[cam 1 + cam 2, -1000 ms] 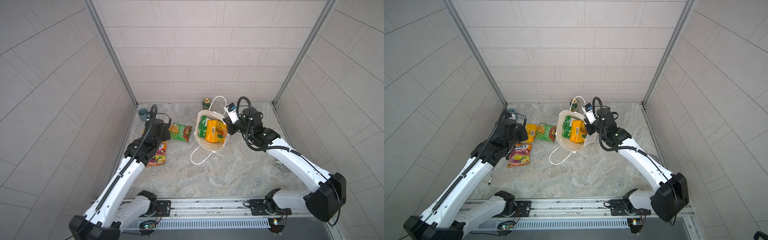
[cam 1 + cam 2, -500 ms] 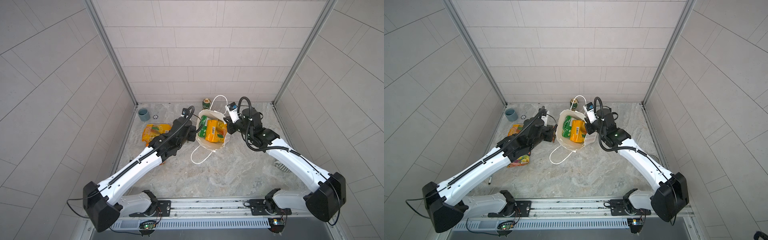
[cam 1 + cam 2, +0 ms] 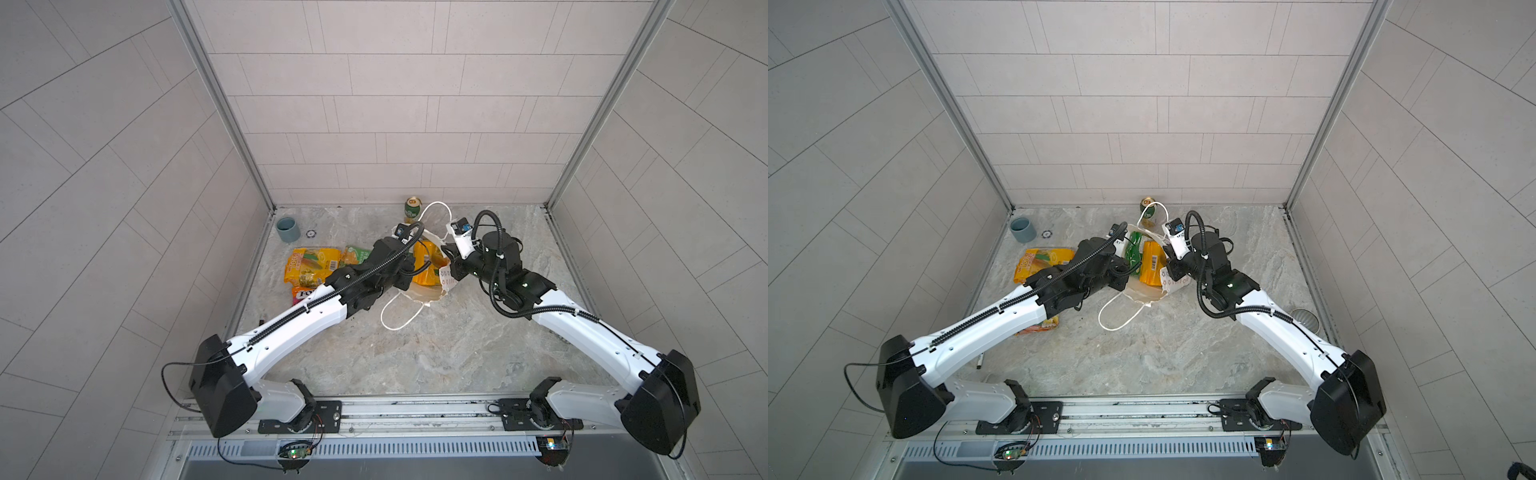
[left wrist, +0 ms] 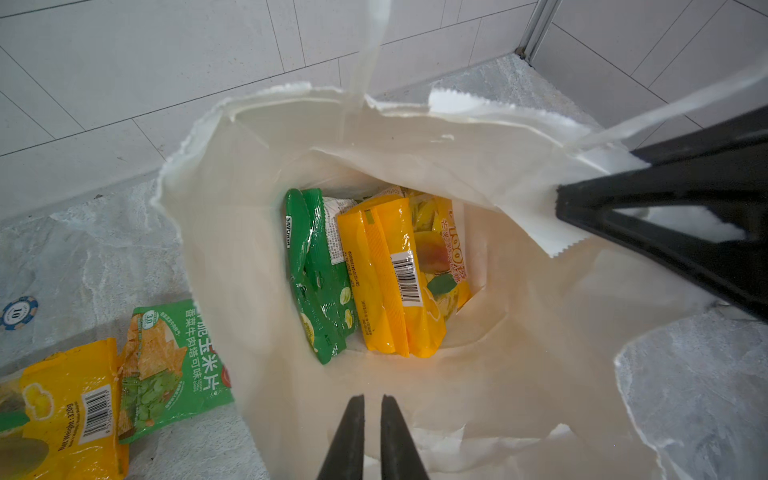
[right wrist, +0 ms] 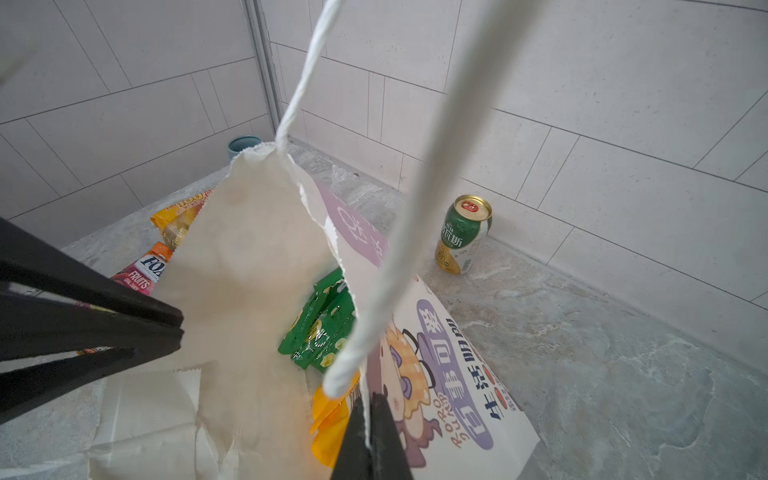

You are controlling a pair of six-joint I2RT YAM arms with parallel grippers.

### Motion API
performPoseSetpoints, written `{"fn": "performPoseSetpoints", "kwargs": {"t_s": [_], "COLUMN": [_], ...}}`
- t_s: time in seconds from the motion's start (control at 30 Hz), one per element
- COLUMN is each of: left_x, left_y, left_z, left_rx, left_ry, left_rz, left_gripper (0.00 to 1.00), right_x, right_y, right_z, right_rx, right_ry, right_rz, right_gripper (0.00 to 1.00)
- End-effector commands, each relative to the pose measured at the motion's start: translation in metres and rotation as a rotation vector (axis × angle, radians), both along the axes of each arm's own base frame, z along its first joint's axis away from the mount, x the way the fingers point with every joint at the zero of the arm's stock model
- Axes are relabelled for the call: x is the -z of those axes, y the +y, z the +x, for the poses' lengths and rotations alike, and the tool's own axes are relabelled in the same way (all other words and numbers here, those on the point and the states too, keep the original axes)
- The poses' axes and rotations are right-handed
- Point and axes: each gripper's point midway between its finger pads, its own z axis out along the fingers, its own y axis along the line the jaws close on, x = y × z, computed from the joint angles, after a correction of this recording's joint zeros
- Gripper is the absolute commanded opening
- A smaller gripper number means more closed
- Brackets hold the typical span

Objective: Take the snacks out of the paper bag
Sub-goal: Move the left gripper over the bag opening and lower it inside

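Observation:
The white paper bag (image 3: pixel 446 277) (image 3: pixel 1174 283) stands open mid-floor. My right gripper (image 5: pixel 365 405) is shut on the rim of its printed wall (image 5: pixel 453 374), holding the mouth open. My left gripper (image 4: pixel 372 401) hangs just inside the bag's mouth, shut but for a thin slit, with nothing between its fingers. At the bottom of the bag lie snacks: a green packet (image 4: pixel 320 282), a yellow-orange packet (image 4: pixel 390 282) and a "100" packet (image 4: pixel 451 257) behind it. Outside, to the left, lie a yellow packet (image 3: pixel 307 266), a green packet (image 4: pixel 174 365) and a FOX'S packet (image 5: pixel 145 270).
A green-gold can (image 3: pixel 412 210) stands at the back wall behind the bag. A grey-blue cup (image 3: pixel 288 229) and a poker chip (image 3: pixel 310 234) sit in the back left corner. The bag's loose cord handle (image 3: pixel 399 316) lies on the floor in front. Tiled walls enclose three sides.
My left arm has swung right from the packets on the floor to the bag's mouth, and its jaws have narrowed. The right gripper has kept its hold on the rim.

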Motion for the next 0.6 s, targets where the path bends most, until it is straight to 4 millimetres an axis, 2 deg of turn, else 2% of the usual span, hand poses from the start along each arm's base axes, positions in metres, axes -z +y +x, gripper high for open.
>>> {"fn": "performPoseSetpoints", "kwargs": {"t_s": [0.0,0.1,0.23,0.57], "left_x": [-0.014,-0.006,0.013,0.053], "left_y": [-0.012,-0.018,-0.022,-0.012], "left_z": [0.005,0.007,0.013,0.028], "left_rx": [0.025,0.037,0.013,-0.149], "left_ry": [-0.032,-0.026,-0.001,0.0], "left_rz": [-0.03,-0.039,-0.035,-0.069], "left_gripper": [0.14,0.15,0.16,0.19], "right_x": [-0.019,-0.02,-0.011,-0.01], "right_y": [0.005,0.007,0.009,0.009], "right_z": [-0.015,-0.02,-0.018,-0.016], "right_rx": [-0.047,-0.072,-0.072,-0.065], "right_ry": [-0.069,-0.088,-0.068,-0.061], "right_rz": [0.03,0.051,0.041,0.045], "right_gripper": [0.0,0.0,0.0,0.0]}}
